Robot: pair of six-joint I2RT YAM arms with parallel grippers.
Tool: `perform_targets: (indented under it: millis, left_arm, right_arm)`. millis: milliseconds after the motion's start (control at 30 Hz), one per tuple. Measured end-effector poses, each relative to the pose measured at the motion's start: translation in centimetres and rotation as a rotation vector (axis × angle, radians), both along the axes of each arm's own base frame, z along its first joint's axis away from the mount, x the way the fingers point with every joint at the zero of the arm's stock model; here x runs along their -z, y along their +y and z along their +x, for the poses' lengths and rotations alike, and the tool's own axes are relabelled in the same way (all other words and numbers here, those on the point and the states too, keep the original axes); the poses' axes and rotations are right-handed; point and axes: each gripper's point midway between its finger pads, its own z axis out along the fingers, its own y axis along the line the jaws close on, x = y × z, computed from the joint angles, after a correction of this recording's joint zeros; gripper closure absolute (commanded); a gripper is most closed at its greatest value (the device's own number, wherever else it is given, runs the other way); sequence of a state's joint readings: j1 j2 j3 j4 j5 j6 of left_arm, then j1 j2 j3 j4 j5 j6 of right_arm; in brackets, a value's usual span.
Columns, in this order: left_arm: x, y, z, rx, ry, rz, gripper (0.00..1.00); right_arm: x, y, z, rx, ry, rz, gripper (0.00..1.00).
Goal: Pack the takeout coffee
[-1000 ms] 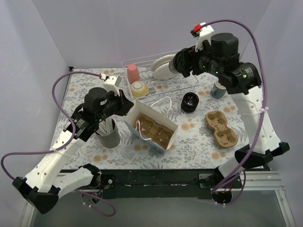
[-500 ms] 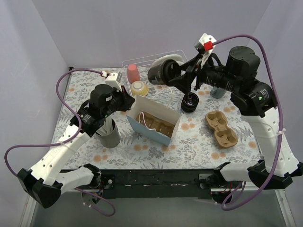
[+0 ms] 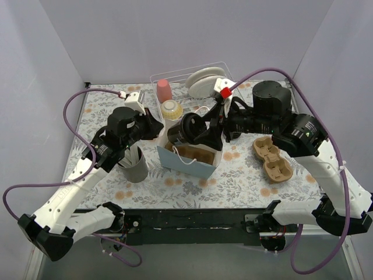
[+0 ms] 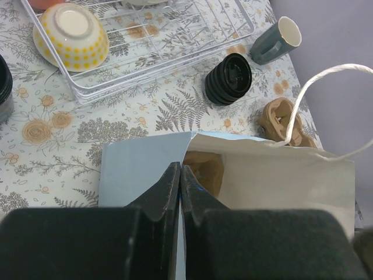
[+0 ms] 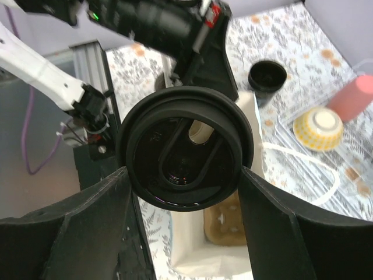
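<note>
Coffee cups [image 3: 184,129] [image 4: 228,79] number two: right pincer [image 5: 184,172] clasps one, left pincer [image 4: 180,175] pinches bag [image 4: 140,169].

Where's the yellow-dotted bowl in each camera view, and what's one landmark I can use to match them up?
Top external: yellow-dotted cream bowl, upturned in the white wire rack, upper centre-left.
Left wrist: bowl top left, in the rack.
Right wrist: bowl near the right edge, mid-height.
Shared landmark: the open light-blue paper bag, near the bowl in all three.
</note>
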State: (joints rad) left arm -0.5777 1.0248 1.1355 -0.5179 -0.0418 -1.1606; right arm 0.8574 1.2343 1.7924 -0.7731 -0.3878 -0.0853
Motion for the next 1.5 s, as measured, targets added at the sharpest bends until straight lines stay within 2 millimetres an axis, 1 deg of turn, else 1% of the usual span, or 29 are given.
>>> perform_targets:
  millis: [67, 133, 200, 367, 400, 467, 500, 533, 600, 633, 667, 767, 867, 1033, 1133, 1300, 1400, 1433, 1500]
  left_arm:
    - [-0.3, 0.2, -0.4, -0.002, -0.006, -0.012, 1.0]
    - [-0.3, 0.4, -0.8, -0.004, -0.008, -0.019, 1.0]
    - [-0.3, 0.6, -1.0, -0.005, -0.007, -0.025, 1.0]
    - [0.4, 0.8, -1.5, -0.003, 0.003, -0.03, 1.0]
    - [0.5, 0.8, -1.6, -0.002, 0.006, -0.029, 0.95]
    - [0.5, 0.7, -1.7, 0.003, 0.006, -0.031, 0.83]
    - [0.5, 0.7, -1.8, 0.006, 0.005, -0.031, 0.77]
    - [0.5, 0.7, -1.8, 0.01, 0.007, -0.03, 0.68]
    - [0.7, 0.8, -2.0, 0.015, 0.023, -0.012, 0.58]
    - [0.7, 0.9, -2.1, 0.017, 0.037, 0.004, 0.51]
    - [0.6, 1.0, -2.2, 0.018, 0.044, 0.014, 0.5]
    - [-0.1, 1.3, -2.6, 0.023, 0.064, 0.041, 0.49]
    - [-0.5, 1.7, -3.6, 0.026, 0.089, 0.04, 0.49]
    - [-0.1, 1.8, -6.1, 0.055, 0.157, -0.021, 0.49]
    - [0.9, 1.7, -7.0, 0.068, 0.19, -0.041, 0.48]
    - [2.3, 1.3, -6.9, 0.076, 0.23, -0.026, 0.49]
    - [2.8, 1.2, -6.7, 0.079, 0.239, -0.01, 0.53]
    - [2.9, 1.2, -6.7, 0.08, 0.238, -0.005, 0.56]
    - [2.9, 1.3, -6.7, 0.083, 0.235, 0.002, 0.57]
  right_arm:
    - [1.2, -0.1, 0.0, 0.016, 0.001, -0.037, 0.46]
    - [2.6, -0.4, 0.3, 0.043, 0.006, -0.082, 0.46]
    - [3.6, -0.6, 0.7, 0.072, 0.007, -0.111, 0.46]
    - [5.2, -0.9, 1.8, 0.131, 0.005, -0.156, 0.46]
    - [5.5, -1.0, 2.0, 0.138, 0.005, -0.164, 0.47]
    - [6.4, -0.9, 2.0, 0.14, 0.01, -0.18, 0.47]
    - [7.1, -0.9, 2.0, 0.139, 0.012, -0.192, 0.47]
    - [7.9, -1.0, 1.9, 0.138, 0.017, -0.21, 0.47]
    - [9.2, -1.1, 1.6, 0.134, 0.025, -0.24, 0.48]
    - [9.6, -1.1, 1.5, 0.134, 0.028, -0.253, 0.47]
    - [9.8, -1.2, 1.5, 0.133, 0.03, -0.261, 0.48]
    - [10.0, -1.1, 1.1, 0.126, 0.029, -0.272, 0.48]
    - [10.1, -0.7, 0.4, 0.11, 0.022, -0.278, 0.48]
    - [10.4, 0.0, -1.0, 0.078, 0.016, -0.29, 0.48]
    - [11.0, 0.2, -1.7, 0.069, 0.023, -0.307, 0.48]
    - [11.5, 0.2, -2.3, 0.069, 0.021, -0.331, 0.49]
    - [12.1, 0.0, -2.3, 0.081, 0.016, -0.351, 0.49]
    - [12.4, 0.0, -2.3, 0.081, 0.017, -0.359, 0.49]
    - [12.7, -0.1, -2.3, 0.086, 0.016, -0.37, 0.5]
